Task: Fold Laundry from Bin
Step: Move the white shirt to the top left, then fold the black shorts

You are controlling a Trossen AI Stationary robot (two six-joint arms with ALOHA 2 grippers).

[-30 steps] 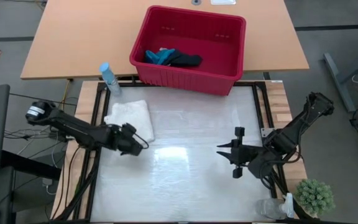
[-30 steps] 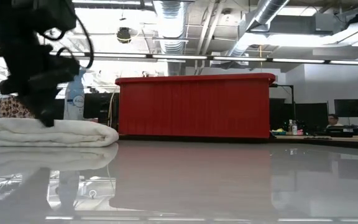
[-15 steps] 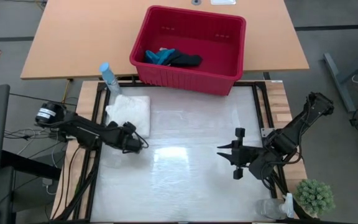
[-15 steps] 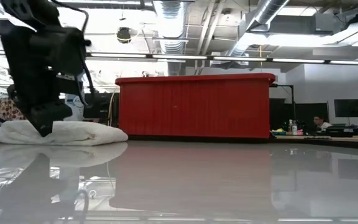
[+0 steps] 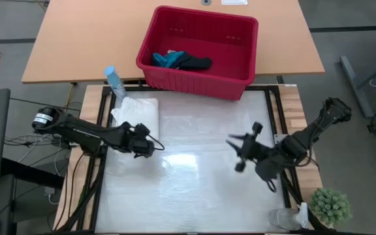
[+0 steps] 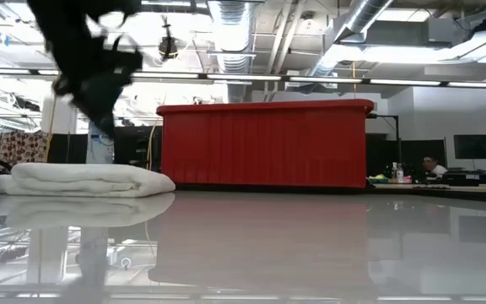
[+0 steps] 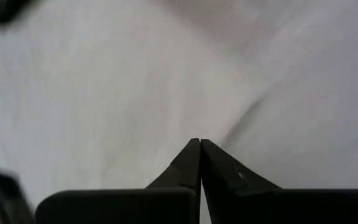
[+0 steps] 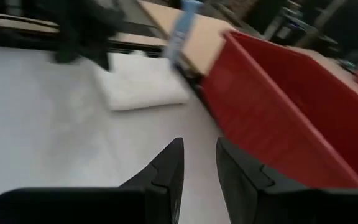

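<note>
The red bin [image 5: 198, 52] stands at the table's far edge. A teal cloth [image 5: 167, 59] and a dark cloth [image 5: 194, 62] lie in it. A folded white cloth [image 5: 136, 114] lies flat on the table's far left, also in the low view [image 6: 83, 180]. My left gripper [image 5: 155, 147] is shut and empty. It hovers just off the white cloth's near right corner, above the bare table [image 7: 199, 146]. My right gripper [image 5: 235, 153] is open and empty. It is raised over the table's right half, and its fingers [image 8: 197, 158] point toward the bin and the white cloth.
A spray bottle [image 5: 114, 81] stands by the bin's left corner, just beyond the white cloth. A small green plant [image 5: 331, 205] sits at the near right corner. A wooden table [image 5: 77, 39] carries the bin. The glossy table top [image 5: 194, 189] lies bare between the arms.
My left gripper, shut on top of the white cloth's near edge, nudged the cloth a little toward the far edge. It then rose clear and moved toward the table's right. My right gripper has rolled about its wrist and swung slightly toward the far edge.
</note>
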